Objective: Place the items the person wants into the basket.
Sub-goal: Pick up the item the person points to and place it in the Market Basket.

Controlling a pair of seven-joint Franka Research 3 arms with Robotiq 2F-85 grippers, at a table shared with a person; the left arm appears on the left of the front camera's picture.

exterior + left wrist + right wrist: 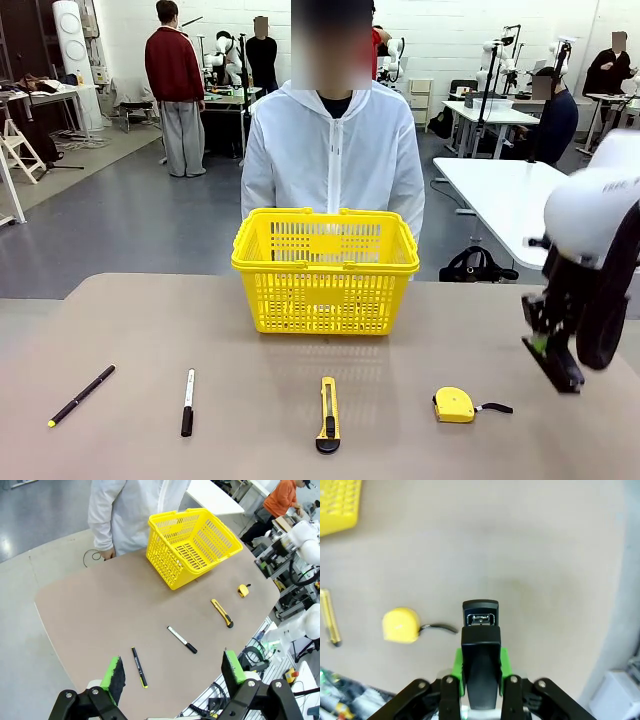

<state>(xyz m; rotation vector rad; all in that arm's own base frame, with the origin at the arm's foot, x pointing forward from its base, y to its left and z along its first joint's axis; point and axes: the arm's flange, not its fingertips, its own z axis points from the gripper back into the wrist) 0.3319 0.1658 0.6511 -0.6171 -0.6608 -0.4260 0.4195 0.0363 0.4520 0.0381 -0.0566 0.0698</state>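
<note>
Above table, right gripper, holding a small black object.

Bright even overhead light, faint shadows; left wrist view bowed at edges; right arm blurred

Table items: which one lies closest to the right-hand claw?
The yellow tape measure, rounded with a black strap, at the row's right end near the right gripper.

row left→right: pen, marker, knife, tape measure | basket behind knife | person behind basket
</note>
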